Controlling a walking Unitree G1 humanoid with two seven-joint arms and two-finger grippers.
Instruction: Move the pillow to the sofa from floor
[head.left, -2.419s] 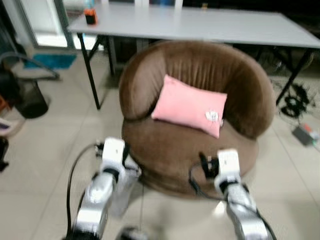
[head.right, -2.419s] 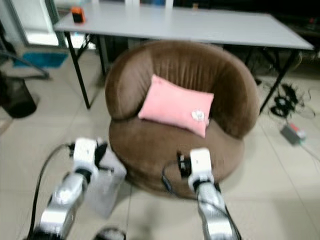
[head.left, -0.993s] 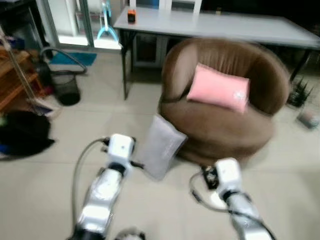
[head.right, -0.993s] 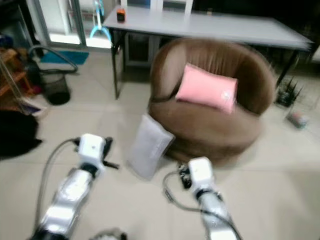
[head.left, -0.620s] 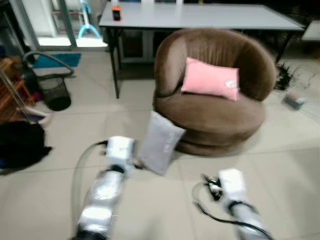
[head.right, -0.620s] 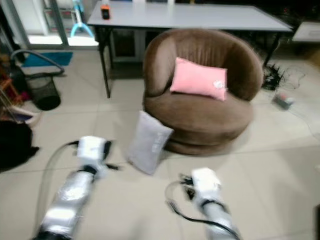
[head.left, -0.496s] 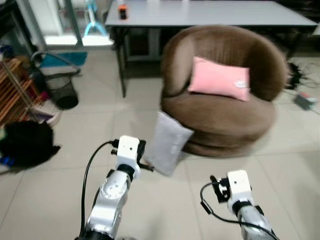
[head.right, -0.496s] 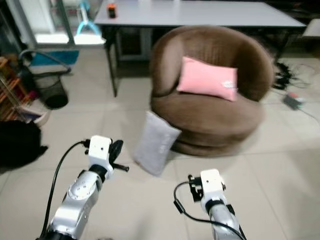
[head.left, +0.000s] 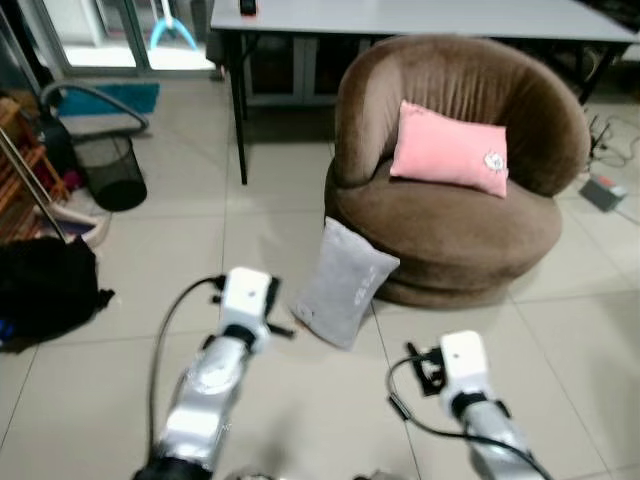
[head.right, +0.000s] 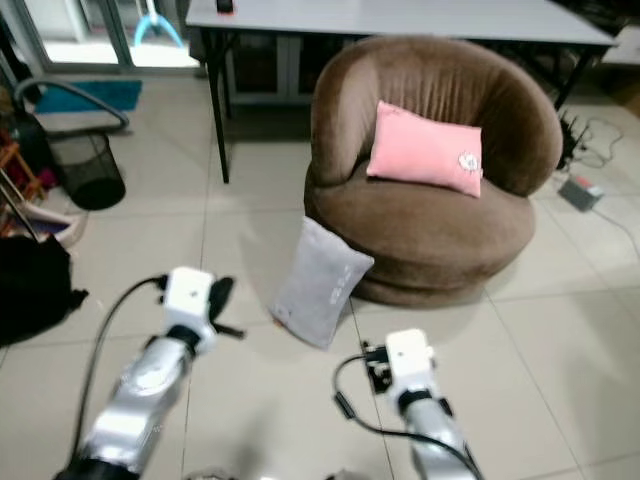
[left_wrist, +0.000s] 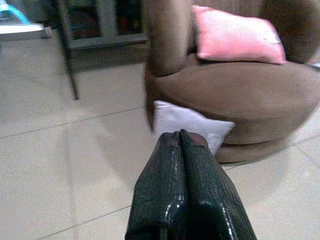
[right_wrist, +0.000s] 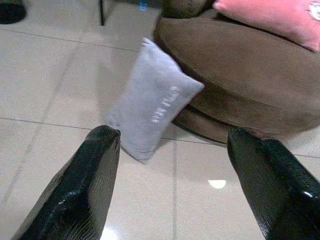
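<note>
A grey pillow (head.left: 345, 283) stands on the floor, leaning against the base of the round brown sofa chair (head.left: 455, 230). On the sofa seat a pink pillow (head.left: 448, 148) rests against the backrest. My left gripper (left_wrist: 181, 135) is shut, its fingers pressed together, short of the grey pillow (left_wrist: 189, 122) and pointing at it. My right gripper (right_wrist: 172, 137) is open with wide-spread fingers, high over the tiles, facing the grey pillow (right_wrist: 152, 100) from a short way off.
A grey table (head.left: 420, 15) with black legs stands behind the sofa. A black wire bin (head.left: 110, 170) and a black bag (head.left: 45, 290) sit at the left. Cables and a power strip (head.left: 603, 190) lie on the floor at the right. Open tiles lie in front of me.
The camera has shifted, so the sofa and the grey pillow sit a little higher and further right in view. Both arms stay in front of me.
</note>
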